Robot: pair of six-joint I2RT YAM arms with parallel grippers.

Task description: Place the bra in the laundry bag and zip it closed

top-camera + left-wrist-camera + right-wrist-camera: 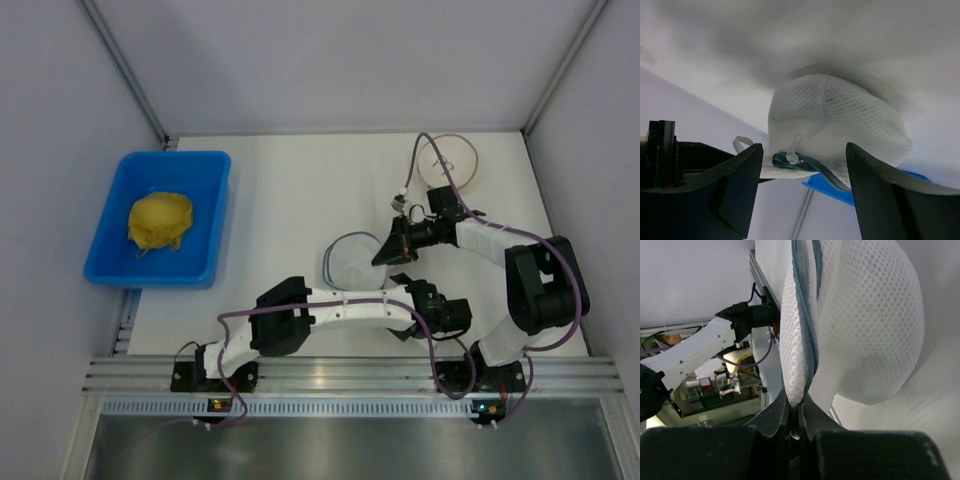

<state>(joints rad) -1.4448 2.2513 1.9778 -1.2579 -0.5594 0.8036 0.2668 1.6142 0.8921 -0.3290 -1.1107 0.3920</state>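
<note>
We see open white table [290,190] across the middle and toward 12 o'clock in the top view, with grey walls close along the far and side edges. The arms' bases crowd the rail at 6 o'clock.

The laundry bag [350,262] sits just below and right of centre, lifted on edge rather than lying flat. The right gripper [796,412] reaches in from 3 o'clock, its fingers pressed together on the bag's mesh edge beside the blue-grey zipper [805,315]. The left gripper [804,150] points at the bag from 5 o'clock. Its fingers are spread wide and touch nothing, and the bag's rim hangs between them.

A blue bin [160,232] stands at 9 o'clock near the left wall and holds a yellow cloth lump [160,222]. A white disc with a tan rim [448,160] lies at 1 o'clock, partly crossed by the right arm's cable.

The mesh bulges, but we cannot tell whether the bra is inside it. How far the zipper is drawn is also hard to make out.
</note>
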